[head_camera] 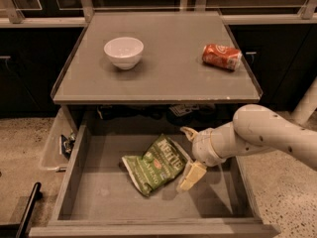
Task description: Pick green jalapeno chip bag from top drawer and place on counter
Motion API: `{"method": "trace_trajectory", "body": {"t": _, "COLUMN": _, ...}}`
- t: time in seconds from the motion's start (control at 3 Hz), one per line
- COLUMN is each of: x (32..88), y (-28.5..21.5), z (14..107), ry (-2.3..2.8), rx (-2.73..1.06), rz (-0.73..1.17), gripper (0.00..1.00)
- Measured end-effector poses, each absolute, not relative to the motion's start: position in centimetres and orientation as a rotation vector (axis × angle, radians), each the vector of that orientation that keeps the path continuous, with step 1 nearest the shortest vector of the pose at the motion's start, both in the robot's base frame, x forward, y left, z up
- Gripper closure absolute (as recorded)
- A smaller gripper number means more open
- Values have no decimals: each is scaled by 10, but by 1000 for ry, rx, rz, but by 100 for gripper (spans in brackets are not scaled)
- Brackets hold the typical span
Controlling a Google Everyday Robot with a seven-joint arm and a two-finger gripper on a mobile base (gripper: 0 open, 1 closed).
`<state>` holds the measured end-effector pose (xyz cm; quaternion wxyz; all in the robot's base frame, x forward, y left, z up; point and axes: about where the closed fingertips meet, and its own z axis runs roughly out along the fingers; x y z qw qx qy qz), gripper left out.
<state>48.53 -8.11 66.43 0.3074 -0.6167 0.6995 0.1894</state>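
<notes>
The green jalapeno chip bag lies crumpled on the floor of the open top drawer, near its middle. My gripper is inside the drawer at the bag's right edge, open, with one cream finger toward the back and the other finger toward the front. The bag's right corner lies about between them; I cannot tell whether they touch it. The gray counter sits above the drawer.
A white bowl stands on the counter's left and a crushed red can lies on its right. A small clear side bin hangs left of the drawer. My arm reaches in from the right over the speckled floor.
</notes>
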Motion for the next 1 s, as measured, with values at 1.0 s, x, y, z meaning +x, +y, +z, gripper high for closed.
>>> {"method": "trace_trajectory", "body": {"t": 1.0, "x": 509, "y": -23, "z": 600, "ry": 1806, "rx": -1650, "rz": 591, "gripper": 0}}
